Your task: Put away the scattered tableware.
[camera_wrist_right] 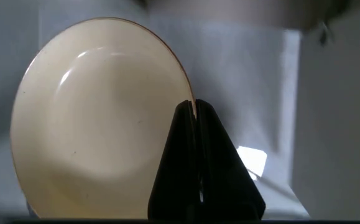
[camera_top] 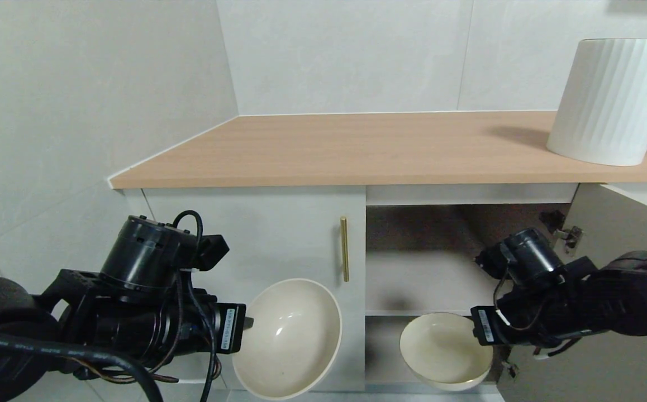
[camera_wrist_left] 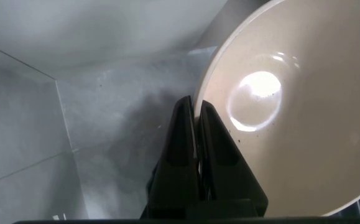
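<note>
I hold two cream bowls in front of a low cabinet. My left gripper [camera_top: 248,322] is shut on the rim of the larger bowl [camera_top: 290,338], held tilted before the closed left door; its fingers [camera_wrist_left: 195,140] pinch the rim of that bowl [camera_wrist_left: 291,106]. My right gripper [camera_top: 475,326] is shut on the rim of the smaller bowl [camera_top: 443,349], which hangs at the open right compartment's lower shelf. In the right wrist view its fingers [camera_wrist_right: 195,134] clamp this bowl [camera_wrist_right: 99,112] by its edge.
The cabinet's left door [camera_top: 267,234] is closed, with a brass handle [camera_top: 344,248]. The right door [camera_top: 625,223] stands swung open, and an inner shelf [camera_top: 418,279] shows. On the wooden countertop [camera_top: 357,148] stands a white ribbed container [camera_top: 611,97] at the right.
</note>
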Tool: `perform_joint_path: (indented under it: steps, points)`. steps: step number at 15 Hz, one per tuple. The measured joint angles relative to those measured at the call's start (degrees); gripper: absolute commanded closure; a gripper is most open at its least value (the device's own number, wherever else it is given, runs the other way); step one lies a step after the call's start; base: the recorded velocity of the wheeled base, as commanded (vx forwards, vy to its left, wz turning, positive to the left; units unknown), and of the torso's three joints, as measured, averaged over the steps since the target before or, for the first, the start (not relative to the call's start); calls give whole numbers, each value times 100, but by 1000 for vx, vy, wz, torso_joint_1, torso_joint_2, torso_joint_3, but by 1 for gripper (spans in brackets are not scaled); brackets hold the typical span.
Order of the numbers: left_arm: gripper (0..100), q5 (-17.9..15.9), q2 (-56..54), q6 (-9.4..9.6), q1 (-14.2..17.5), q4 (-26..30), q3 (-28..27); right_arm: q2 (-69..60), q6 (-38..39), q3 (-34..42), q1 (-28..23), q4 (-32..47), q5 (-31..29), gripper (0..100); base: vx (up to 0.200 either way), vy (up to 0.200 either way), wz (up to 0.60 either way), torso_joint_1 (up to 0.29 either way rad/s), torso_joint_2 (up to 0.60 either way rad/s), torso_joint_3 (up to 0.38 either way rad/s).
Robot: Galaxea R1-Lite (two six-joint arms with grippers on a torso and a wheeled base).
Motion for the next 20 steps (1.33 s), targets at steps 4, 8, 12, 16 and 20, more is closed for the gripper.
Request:
perform_joint_path:
  steps: [4,8,12,16,20]
  points:
    - [100,0,28,11,-10,0,11,1357,252,-226,-272,-1339,-257,100,0,0,0,0,0,0]
    - [100,9,57,13,-24,1,17,2334,741,-1113,-580,-1486,-858,100,0,0,0,0,0,0]
    - [100,22,124,9,-27,-5,13,2907,1044,-1640,-652,-1486,-1428,100,0,0,0,0,0,0]
    - [100,60,133,13,-52,-5,28,3220,1363,-2061,-719,-1484,-1666,100,0,0,0,0,0,0]
    - [100,71,140,13,-71,0,28,3415,1407,-2508,-846,-1481,-1986,100,0,0,0,0,0,0]
